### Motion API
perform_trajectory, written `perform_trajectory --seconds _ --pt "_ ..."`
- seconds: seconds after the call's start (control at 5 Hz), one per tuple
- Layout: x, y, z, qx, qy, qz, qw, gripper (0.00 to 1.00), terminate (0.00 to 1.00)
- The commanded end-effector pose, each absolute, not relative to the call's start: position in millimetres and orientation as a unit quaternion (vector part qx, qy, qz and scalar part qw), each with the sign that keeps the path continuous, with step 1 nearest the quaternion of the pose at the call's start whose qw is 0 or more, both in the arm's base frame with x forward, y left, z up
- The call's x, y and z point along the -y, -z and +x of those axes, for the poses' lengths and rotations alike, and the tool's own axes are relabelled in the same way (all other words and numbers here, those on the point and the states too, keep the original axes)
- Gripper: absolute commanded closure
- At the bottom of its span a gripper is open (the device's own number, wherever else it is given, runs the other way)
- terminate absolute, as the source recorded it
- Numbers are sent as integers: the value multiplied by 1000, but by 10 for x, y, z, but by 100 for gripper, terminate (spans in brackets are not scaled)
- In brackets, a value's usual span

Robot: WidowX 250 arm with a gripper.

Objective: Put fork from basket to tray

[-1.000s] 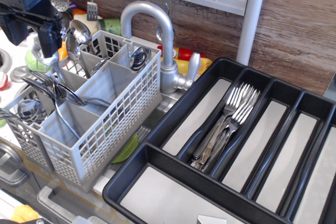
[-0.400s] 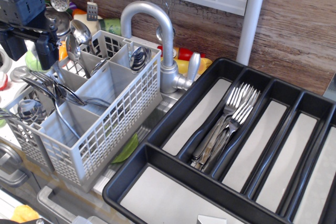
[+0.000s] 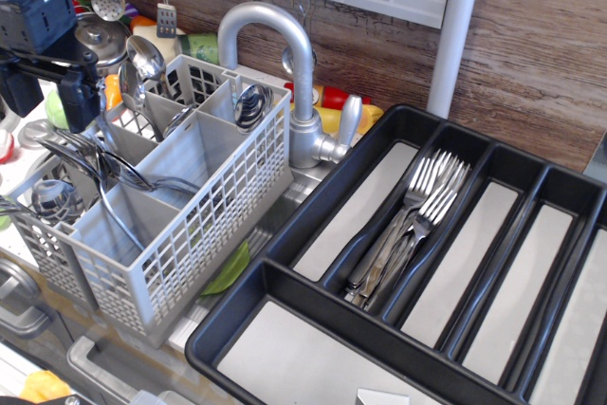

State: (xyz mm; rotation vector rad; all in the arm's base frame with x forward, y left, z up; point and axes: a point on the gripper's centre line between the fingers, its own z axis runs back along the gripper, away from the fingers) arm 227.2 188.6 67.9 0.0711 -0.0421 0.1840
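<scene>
1. Fork [image 3: 90,160] status: one lies tilted across the left compartments of the basket [image 3: 213,225], tines toward the left rim.
2. Tray [image 3: 313,225] status: several forks already lie bundled in its second long compartment.
3. Gripper [image 3: 47,92] status: positioned above the basket's far-left corner, apart from the cutlery, holding nothing visible; jaws wide open.
4. Remaining, by judgement: grasp, lift, transfer, release.

The counter [image 3: 28,263] is pale and speckled, showing only at the left edge. The grey lattice basket [image 3: 204,234] stands toward its left side, beside the steel tap [image 3: 285,64]. The black tray [image 3: 313,225] fills the right side, its near corner hanging past the front edge, close beside the basket.
</scene>
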Motion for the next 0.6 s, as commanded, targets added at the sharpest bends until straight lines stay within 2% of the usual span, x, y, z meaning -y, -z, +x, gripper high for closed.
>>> perform_trajectory --seconds 0.0,0.4 --pt "-1965 -732 2274 34 -83 46 995 0 0" --pt "-1983 -606 2257 44 -84 34 995 0 0"
